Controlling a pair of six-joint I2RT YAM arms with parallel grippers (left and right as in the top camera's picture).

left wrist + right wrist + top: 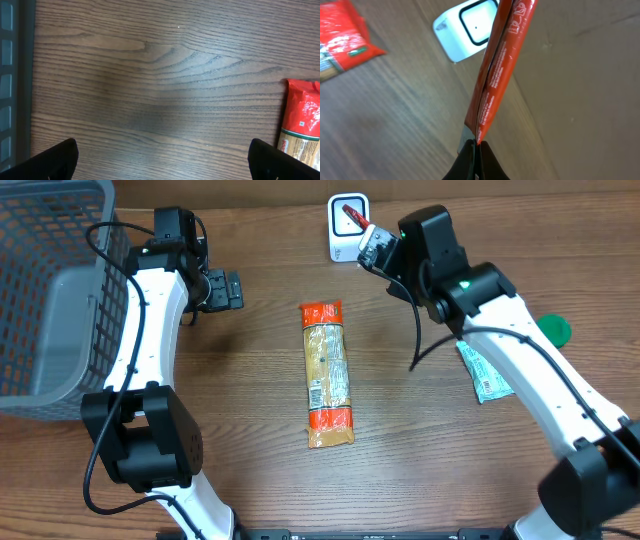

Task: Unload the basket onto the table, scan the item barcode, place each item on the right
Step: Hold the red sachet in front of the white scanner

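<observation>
- Currently we have the right gripper (476, 150) clamped shut on the bottom edge of a thin red packet (497, 70), which stands up from the fingers and reaches in front of the scanner (342, 248).
- From above, the packet's top lies over the scanner's dark-framed window, so we judge the scan to be the step in hand.
- We cannot tell which face carries the barcode; the wrist view shows the packet edge-on, with only small print readable.
- To do this well, we turn the wrist slowly until a flat face, not the seam, looks squarely at the window, and pause there.
- We hold near the window without touching it, since the packet is floppy and could bend away.
- Well to the left of the scanner, the left gripper (228, 288) hangs wide open over bare table, holding nothing; we leave it there.
</observation>
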